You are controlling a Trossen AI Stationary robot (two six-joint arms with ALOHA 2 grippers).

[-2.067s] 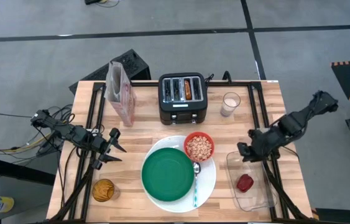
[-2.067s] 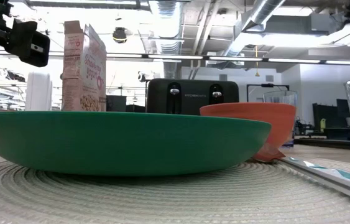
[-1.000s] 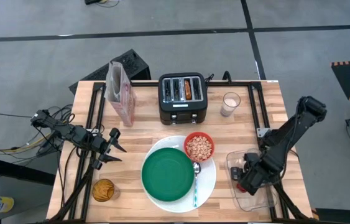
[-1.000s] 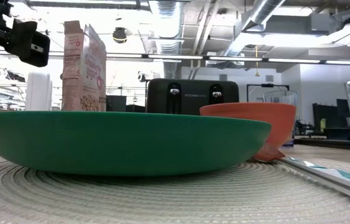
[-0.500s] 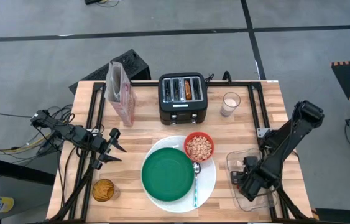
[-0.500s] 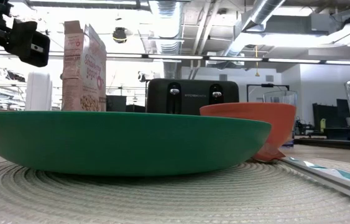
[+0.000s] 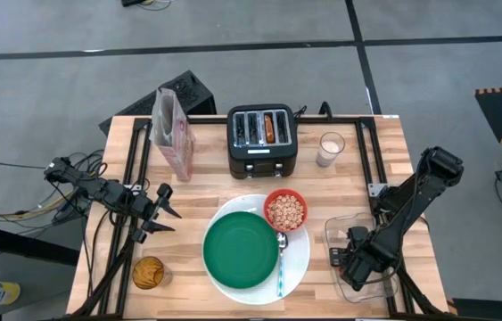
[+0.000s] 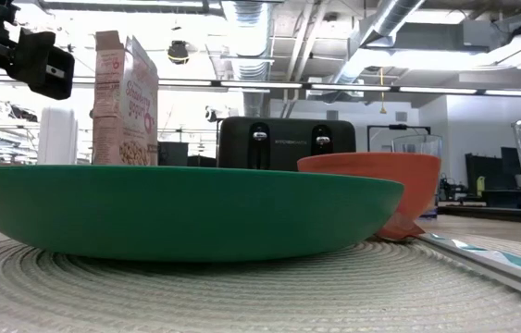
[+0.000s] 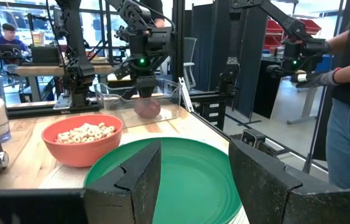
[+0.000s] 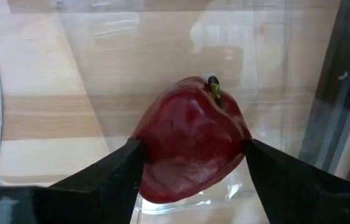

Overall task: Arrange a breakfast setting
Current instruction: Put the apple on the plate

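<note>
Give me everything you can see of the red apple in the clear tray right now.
The red apple is dark, glossy and whole, with a short green-brown stem showing at one side. It lies in the clear plastic tray on the table's right side, beside the large white placemat. The right gripper is lowered over it, one finger at each flank, close to the skin; whether they press it cannot be told. From above the arm hides the apple.
</note>
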